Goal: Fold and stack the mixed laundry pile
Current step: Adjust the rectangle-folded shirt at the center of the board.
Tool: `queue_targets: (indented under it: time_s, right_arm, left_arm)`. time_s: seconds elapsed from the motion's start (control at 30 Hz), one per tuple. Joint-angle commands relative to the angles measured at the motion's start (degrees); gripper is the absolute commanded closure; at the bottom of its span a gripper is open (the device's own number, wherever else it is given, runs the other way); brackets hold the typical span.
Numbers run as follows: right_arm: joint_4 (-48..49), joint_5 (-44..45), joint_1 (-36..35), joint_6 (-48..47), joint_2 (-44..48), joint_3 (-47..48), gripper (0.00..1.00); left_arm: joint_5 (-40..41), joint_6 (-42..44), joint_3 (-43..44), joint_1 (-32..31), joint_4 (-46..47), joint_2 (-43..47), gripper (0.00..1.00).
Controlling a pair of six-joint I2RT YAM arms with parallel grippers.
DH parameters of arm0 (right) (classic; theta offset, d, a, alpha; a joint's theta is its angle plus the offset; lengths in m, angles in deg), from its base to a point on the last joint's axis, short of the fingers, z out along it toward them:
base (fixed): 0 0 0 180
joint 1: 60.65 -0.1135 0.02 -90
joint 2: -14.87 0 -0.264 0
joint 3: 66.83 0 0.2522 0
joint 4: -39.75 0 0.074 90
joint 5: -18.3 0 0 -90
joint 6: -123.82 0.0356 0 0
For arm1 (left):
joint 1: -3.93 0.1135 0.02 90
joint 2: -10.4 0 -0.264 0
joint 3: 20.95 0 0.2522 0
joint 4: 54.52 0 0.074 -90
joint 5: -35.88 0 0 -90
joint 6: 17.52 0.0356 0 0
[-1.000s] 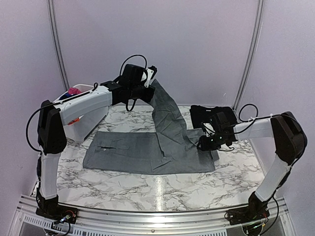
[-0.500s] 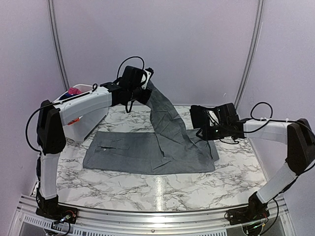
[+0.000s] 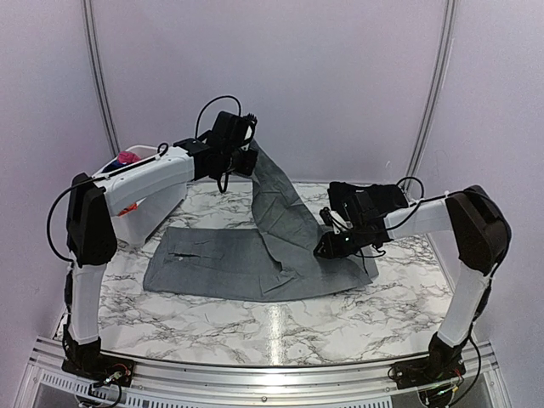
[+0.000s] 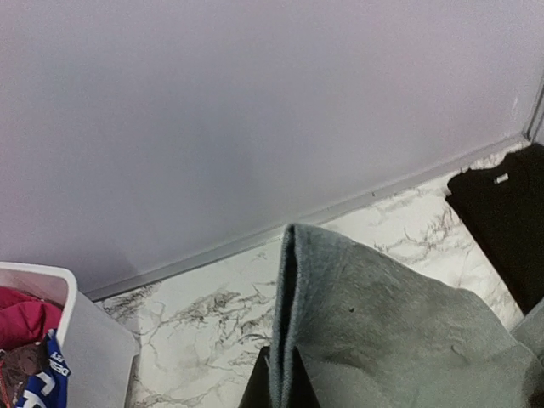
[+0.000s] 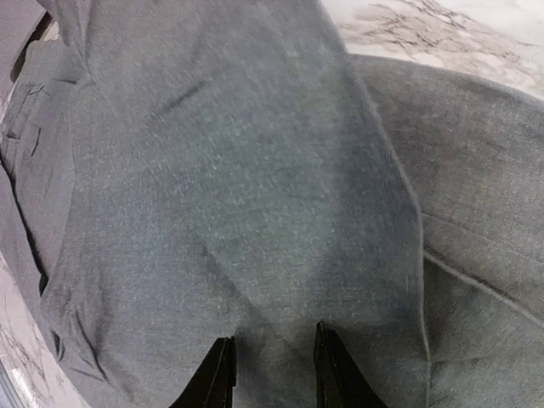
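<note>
One grey garment point(image 3: 280, 223), half on tabletop point(image 3: 212, 323): left fingers point(image 4: 259, 387) pinch its raised end; right fingers point(image 5: 219, 374) slightly apart against the cloth, grip unclear.

Grey trousers point(image 3: 221, 259) lie spread flat, one leg raised high; black garment point(image 4: 501, 229) lies far right.

White marbled table point(image 3: 212, 323), grey garment point(image 3: 221, 259), black garment point(image 4: 501, 225).
</note>
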State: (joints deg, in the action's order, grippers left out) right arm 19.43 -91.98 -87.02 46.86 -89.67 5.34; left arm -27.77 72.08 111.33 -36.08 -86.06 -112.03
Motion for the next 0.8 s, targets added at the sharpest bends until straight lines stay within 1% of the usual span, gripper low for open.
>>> queue_targets:
  time_s: [0.0, 0.07, 0.13, 0.3, 0.43, 0.53, 0.63, 0.77]
  right_arm:
    - [0.0, 2.0, 2.1, 2.0, -3.7, 3.0, 0.71]
    - [-1.3, 2.1, 3.2, 1.5, -4.0, 2.4, 0.71]
    - [-1.4, 1.0, 4.2, 0.5, -1.9, 0.2, 0.70]
    - [-1.9, -5.4, 5.3, -2.9, 9.3, -6.1, 0.65]
    - [-7.0, -6.8, 8.7, -2.4, 18.7, -8.0, 0.58]
    - [-13.4, -4.1, 10.7, -1.7, 23.3, -8.5, 0.54]
    - [-16.4, -1.6, 12.7, -1.2, 23.9, -10.2, 0.53]
    - [-18.1, -0.9, 14.2, -0.8, 21.3, -11.9, 0.54]
  left_arm:
    - [-10.6, 4.4, -6.6, 0.3, 4.4, 3.7, 1.00]
    - [-14.1, 5.8, -9.9, 0.3, 6.8, 5.5, 1.00]
    - [-17.4, 6.7, -12.6, 0.3, 9.1, 7.2, 1.00]
    - [-25.3, 8.1, -17.4, 0.2, 13.2, 10.4, 1.00]
    - [-29.1, 8.7, -18.5, 0.1, 13.5, 11.0, 0.99]
    - [-31.6, 9.1, -18.9, 0.1, 13.6, 11.2, 0.96]
    - [-33.7, 10.7, -19.1, -0.2, 13.9, 11.3, 0.94]
    - [-34.3, 11.7, -18.9, -0.5, 14.0, 11.5, 0.94]
